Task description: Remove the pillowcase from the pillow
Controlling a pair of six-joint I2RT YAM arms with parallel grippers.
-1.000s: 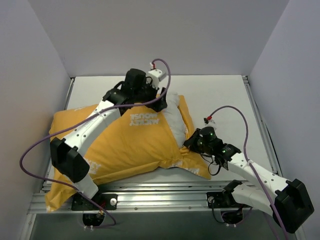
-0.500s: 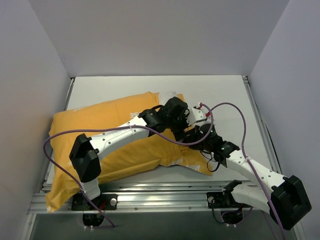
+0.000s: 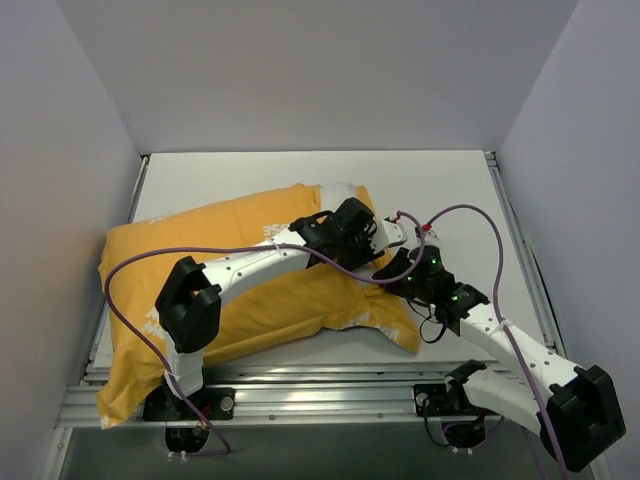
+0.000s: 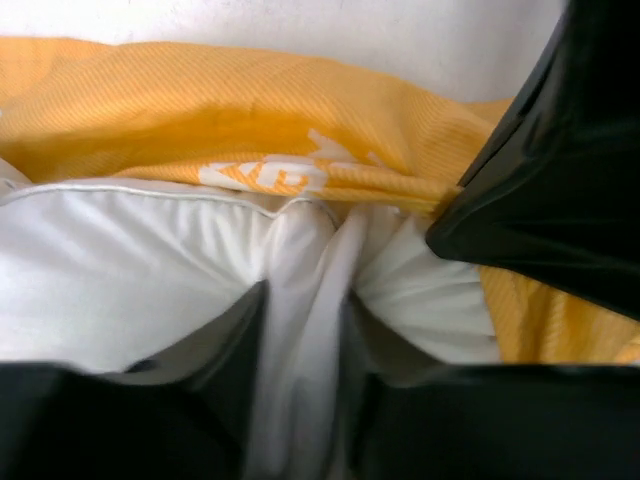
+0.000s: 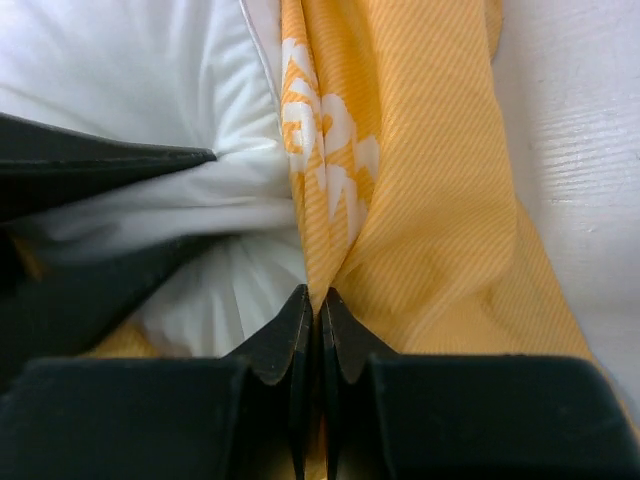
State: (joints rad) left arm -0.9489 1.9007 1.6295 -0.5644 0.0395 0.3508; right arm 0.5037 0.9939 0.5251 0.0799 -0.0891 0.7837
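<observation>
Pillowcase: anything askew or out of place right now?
Yes: the near-left corner of the pillowcase droops over the table's front rail, and the white pillow is bunched into a tight fold at the open end.

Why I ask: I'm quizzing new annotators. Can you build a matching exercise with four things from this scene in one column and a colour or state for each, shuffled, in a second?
Column one:
1. pillowcase
2. pillow
3. right end effector
4. cable

Column two:
A. purple
B. plain white
C. yellow-orange
D. closed, pinching fabric

Pairs: 1-C, 2-B, 3-D, 4-A.
</observation>
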